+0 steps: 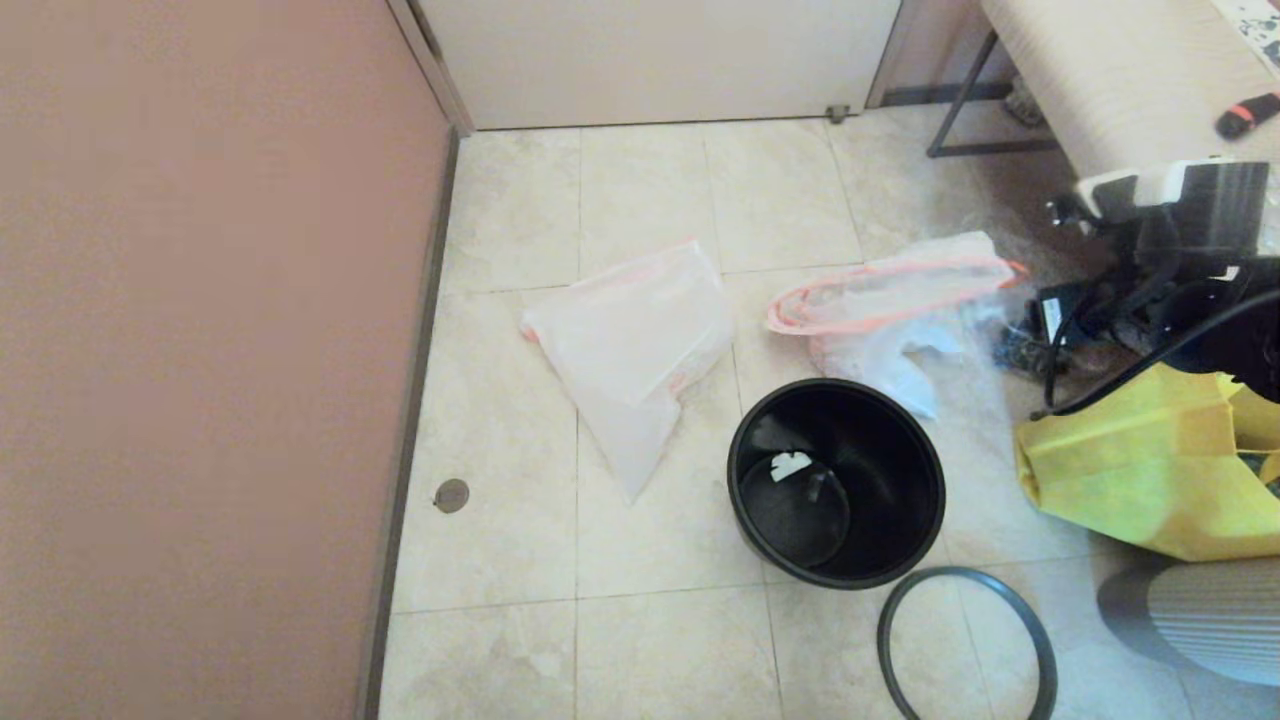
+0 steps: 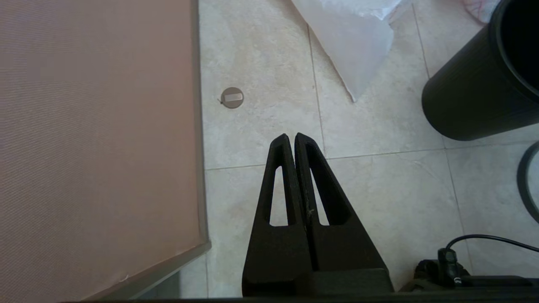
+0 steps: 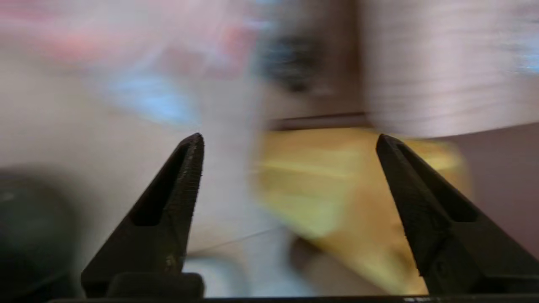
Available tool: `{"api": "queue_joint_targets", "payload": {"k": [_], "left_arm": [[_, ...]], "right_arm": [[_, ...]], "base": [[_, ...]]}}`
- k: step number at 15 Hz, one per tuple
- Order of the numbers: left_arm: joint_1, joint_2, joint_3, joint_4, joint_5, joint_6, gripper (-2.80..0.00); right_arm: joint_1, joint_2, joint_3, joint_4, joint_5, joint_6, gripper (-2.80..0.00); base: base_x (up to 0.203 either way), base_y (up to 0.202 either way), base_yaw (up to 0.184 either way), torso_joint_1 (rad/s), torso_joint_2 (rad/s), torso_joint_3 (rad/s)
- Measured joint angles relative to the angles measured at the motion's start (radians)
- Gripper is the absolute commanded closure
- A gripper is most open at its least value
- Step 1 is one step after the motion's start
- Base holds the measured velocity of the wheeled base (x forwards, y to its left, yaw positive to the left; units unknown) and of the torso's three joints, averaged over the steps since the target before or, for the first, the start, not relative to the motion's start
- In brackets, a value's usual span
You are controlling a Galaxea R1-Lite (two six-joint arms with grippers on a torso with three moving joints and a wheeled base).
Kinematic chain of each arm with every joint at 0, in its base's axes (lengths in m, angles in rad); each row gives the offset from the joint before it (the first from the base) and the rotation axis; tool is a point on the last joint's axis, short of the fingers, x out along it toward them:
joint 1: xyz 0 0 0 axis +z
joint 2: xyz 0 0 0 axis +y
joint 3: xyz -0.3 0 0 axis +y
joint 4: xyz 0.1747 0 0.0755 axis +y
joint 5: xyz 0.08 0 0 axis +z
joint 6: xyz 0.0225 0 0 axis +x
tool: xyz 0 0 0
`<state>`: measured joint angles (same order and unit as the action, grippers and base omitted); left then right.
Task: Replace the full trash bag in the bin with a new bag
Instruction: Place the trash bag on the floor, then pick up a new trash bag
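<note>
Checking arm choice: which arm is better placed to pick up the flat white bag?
Probably the left: its shut gripper hangs above the tiles near the thin flat white plastic bag. The open right gripper sits beyond the round black plastic bin.

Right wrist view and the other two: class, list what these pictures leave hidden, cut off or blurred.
- Right wrist view: all beyond the open right gripper is motion-blurred; only a yellow tote is guessable.
- Head view: the rim ring is cut by the bottom edge; the yellow tote by the right edge.
- Left wrist view: the bin is cut by the right edge, its inside dark; the left gripper is shut.
</note>
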<state>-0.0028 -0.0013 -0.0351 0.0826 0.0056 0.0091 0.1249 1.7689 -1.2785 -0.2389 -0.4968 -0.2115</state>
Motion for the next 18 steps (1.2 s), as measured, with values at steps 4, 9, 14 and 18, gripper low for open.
{"api": "queue_joint_targets", "payload": {"k": [4,9,14,18], "left_arm": [[0.001,0.000,0.000,0.000,0.000,0.000,0.00],[0.000,0.000,0.000,0.000,0.000,0.000,0.00],[0.000,0.000,0.000,0.000,0.000,0.000,0.00],[0.000,0.000,0.000,0.000,0.000,0.000,0.00]], "right_arm": [[0.149,-0.072,0.002,0.196,0.013,0.224,-2.80],[0.190,-0.225,0.108,0.345,0.010,0.273,0.00],[0.227,-0.554,0.367,0.405,-0.009,0.278,0.00],[0.161,-0.938,0.556,0.413,0.023,0.281,0.00]], "base": [[0.000,0.000,0.000,0.000,0.00,0.000],[0.000,0.000,0.000,0.000,0.00,0.000],[0.000,0.000,0.000,0.000,0.00,0.000],[0.000,0.000,0.000,0.000,0.00,0.000]]}}
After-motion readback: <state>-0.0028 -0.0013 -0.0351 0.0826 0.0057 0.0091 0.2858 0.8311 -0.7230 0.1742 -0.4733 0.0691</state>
